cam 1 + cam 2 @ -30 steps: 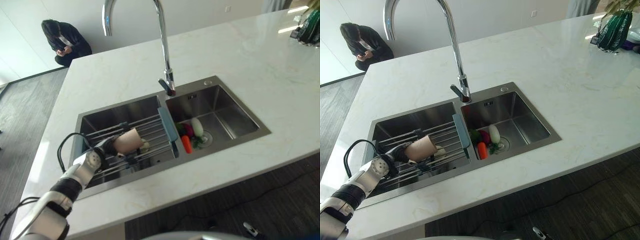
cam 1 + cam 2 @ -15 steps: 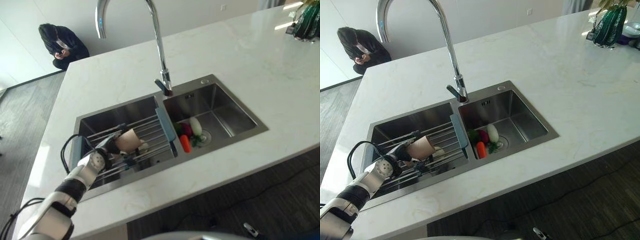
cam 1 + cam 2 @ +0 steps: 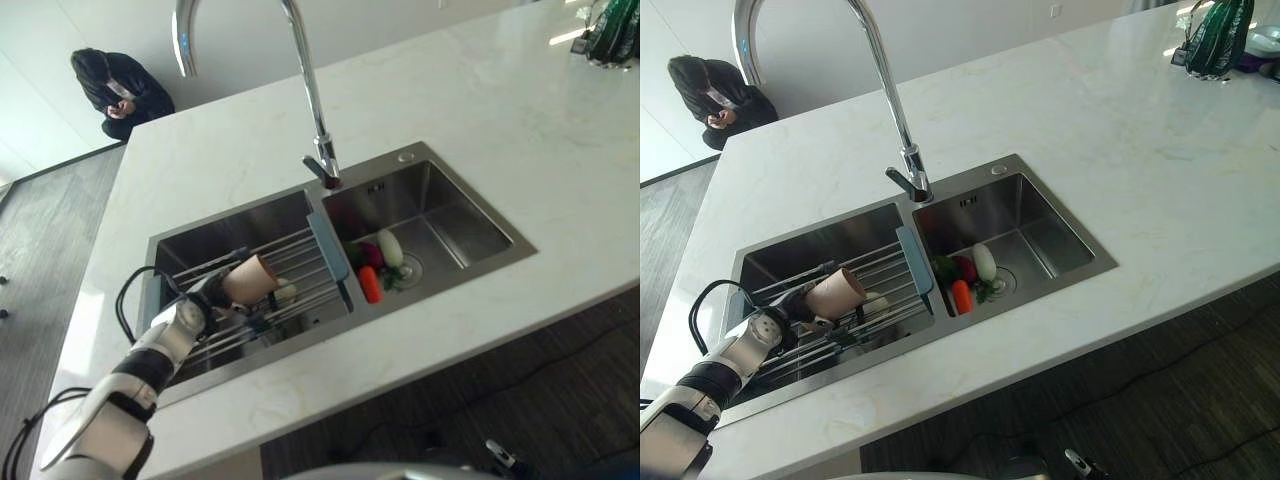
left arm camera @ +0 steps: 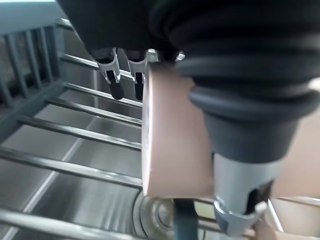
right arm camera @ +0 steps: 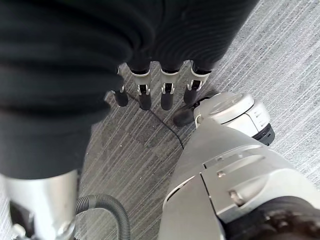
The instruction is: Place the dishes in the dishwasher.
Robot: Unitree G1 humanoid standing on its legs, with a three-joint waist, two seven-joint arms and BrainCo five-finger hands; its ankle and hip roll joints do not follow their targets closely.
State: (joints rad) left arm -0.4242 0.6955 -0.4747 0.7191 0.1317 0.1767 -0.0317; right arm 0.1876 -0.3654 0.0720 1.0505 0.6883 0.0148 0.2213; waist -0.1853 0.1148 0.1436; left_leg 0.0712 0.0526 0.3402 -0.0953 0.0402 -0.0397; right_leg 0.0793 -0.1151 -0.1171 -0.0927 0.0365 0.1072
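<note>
kitchen island with a pale marble counter (image 3: 520, 130) and a steel double sink (image 3: 470, 275) set into it, seen from above. a tall curved tap (image 3: 310, 120) is mounted behind the divider between the 2 basins. across the left basin a wire draining rack (image 3: 300, 262) with a blue end piece is laid, likely so washed dishes can be rested over the basin. a pinkish-tan cup (image 3: 837, 293) is laid on its side on this rack, the left hand's fingers and thumb open around the cup's body; in the left wrist view the cup (image 4: 172, 145) is seen between the open fingers (image 4: 116, 75) and the thumb. the cup appears about to be gripped so it can be carried off to a dishwasher, and the task is judged barely started. a small pale object, too small to identify, is seen on the rack just beside the cup. vegetables (image 3: 378, 265) are piled by the right basin's drain. the right hand (image 5: 150, 85) is hung over grey floor, fingers straight and relaxed, nothing held. a person (image 3: 115, 85) is crouched beyond the counter.
</note>
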